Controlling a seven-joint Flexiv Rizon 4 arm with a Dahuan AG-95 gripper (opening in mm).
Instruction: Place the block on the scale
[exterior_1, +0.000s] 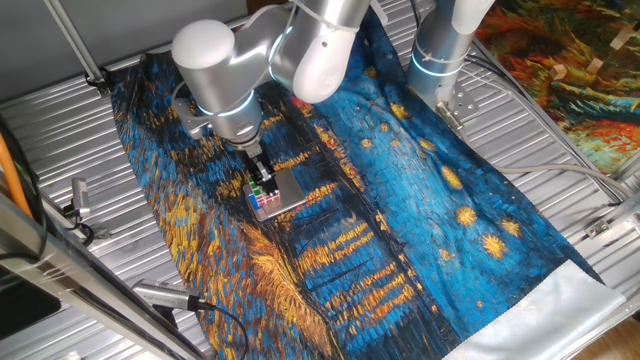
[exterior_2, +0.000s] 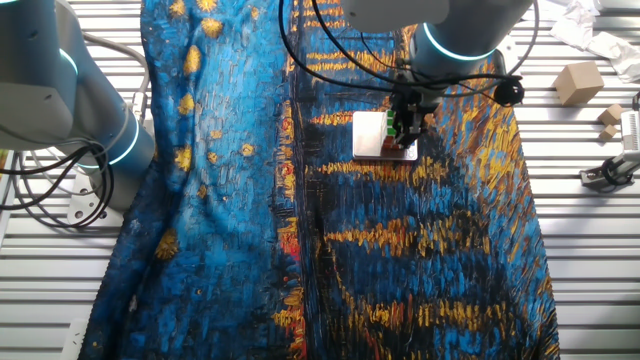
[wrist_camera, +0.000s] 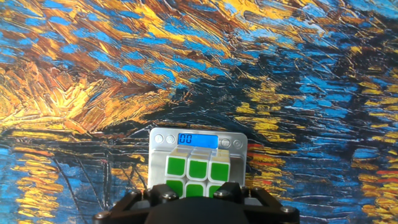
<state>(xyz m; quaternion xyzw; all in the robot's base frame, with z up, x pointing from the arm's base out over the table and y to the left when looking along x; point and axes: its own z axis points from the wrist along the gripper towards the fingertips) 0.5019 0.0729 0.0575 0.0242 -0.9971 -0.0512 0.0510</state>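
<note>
surface: slatted metal table (exterior_1: 60, 120) draped with a blue and orange painted cloth (exterior_1: 420, 220), creased along its length. the scale (exterior_1: 289, 187) sits on the cloth near the middle, display strip (wrist_camera: 198, 141) lit blue. the block (wrist_camera: 198, 171) is over the scale platform, green face up; contact with the platform cannot be told. the gripper (exterior_1: 262, 180) is narrowed around the block, fingers mostly hidden. a second arm base (exterior_1: 440, 60) stands at the cloth's far edge. wooden blocks (exterior_2: 578, 82) lie off the cloth on bare slats, well apart. broad open cloth on every side of the scale.
</note>
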